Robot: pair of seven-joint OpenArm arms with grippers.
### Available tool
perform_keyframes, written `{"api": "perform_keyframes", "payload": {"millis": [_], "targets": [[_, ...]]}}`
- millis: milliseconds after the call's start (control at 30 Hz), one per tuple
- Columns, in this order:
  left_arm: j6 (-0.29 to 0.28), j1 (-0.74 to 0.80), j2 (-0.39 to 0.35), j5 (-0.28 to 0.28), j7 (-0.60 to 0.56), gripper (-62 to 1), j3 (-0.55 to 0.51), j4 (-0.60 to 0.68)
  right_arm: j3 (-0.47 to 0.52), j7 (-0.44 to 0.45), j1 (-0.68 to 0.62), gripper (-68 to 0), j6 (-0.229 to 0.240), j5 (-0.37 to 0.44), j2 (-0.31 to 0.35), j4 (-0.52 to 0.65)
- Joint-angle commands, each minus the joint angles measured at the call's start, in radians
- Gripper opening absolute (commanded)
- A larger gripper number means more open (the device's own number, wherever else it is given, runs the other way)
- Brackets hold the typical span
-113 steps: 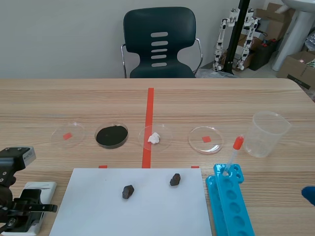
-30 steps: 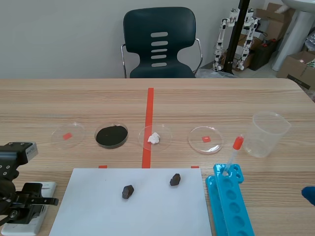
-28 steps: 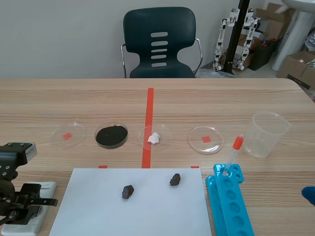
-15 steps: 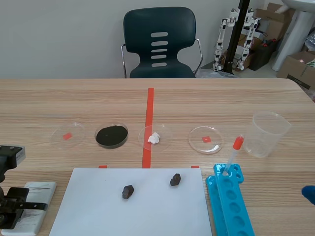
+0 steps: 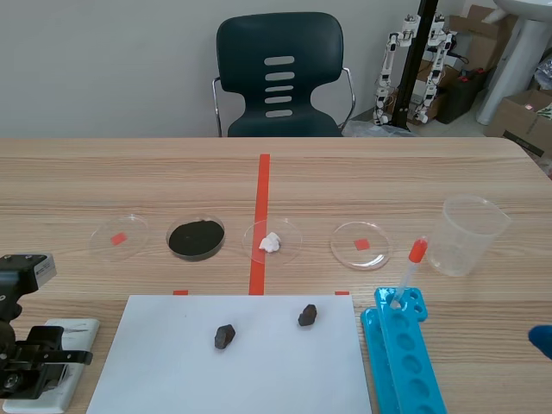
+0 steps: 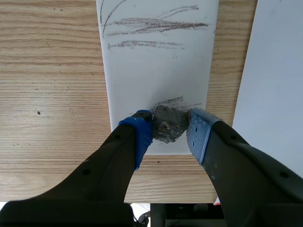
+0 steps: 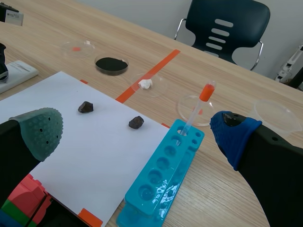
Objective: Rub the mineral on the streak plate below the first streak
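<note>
Progress looks partial to me. On the streak plate you have long dark streaks at the end farthest from the left tool. Nearer to it, after a bare stretch of plate, come short faint marks. I judge these to be the new streak just begun. It is far shorter and paler than the long ones, so more rubbing is probably needed before you lift off.

The left tool is clamped on the mineral, with one blue pad pressed against each side. The mineral sits on the plate's near end, close to the edge and touching the near tips of the faint marks. You have little plate left behind it, so any further stroke should run forward or sideways. A white sheet lies just beside the plate on the tabletop.

Your right tool hangs well apart from all this, its pads spread wide and holding nothing.
</note>
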Motion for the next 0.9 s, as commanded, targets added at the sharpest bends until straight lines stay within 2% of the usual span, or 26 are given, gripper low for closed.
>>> {"api": "perform_keyframes", "payload": {"millis": [0,100,167,200,300,400,667,733,867], "targets": [[-0.010,0.011,0.011,-0.024,-0.003,-50.9,0.007,-0.001,0.006,0.015,0.001,0.4,0.000,0.008,0.000,0.021],[-0.010,0.011,0.010,-0.014,-0.003,-50.9,0.007,-0.001,0.006,0.015,0.001,0.4,0.000,0.008,0.000,0.021],[0.008,0.011,0.010,0.038,0.003,-50.9,0.007,-0.001,0.006,0.015,0.001,0.4,0.000,0.008,0.000,0.021],[0.037,0.011,0.010,0.088,0.010,-50.9,0.007,-0.001,0.006,0.015,0.001,0.4,0.000,0.008,0.000,0.021],[0.092,0.011,0.010,0.179,0.030,-50.9,0.007,-0.001,0.006,0.015,0.001,0.4,0.000,0.008,0.000,0.021],[0.118,0.011,0.010,0.228,0.032,-50.9,0.007,-0.001,0.006,0.015,0.001,0.4,0.000,0.008,0.000,0.021],[0.119,0.018,0.010,0.242,0.021,-50.9,0.007,0.005,0.006,0.015,0.001,0.4,0.000,0.008,0.000,0.021],[0.119,0.034,0.010,0.239,-0.008,-50.9,0.007,0.028,0.006,0.015,0.001,0.4,0.000,0.008,0.000,0.021],[0.119,0.101,0.010,0.224,-0.164,-50.9,0.007,0.137,0.006,0.015,0.001,0.4,0.000,0.008,0.000,0.021]]}}
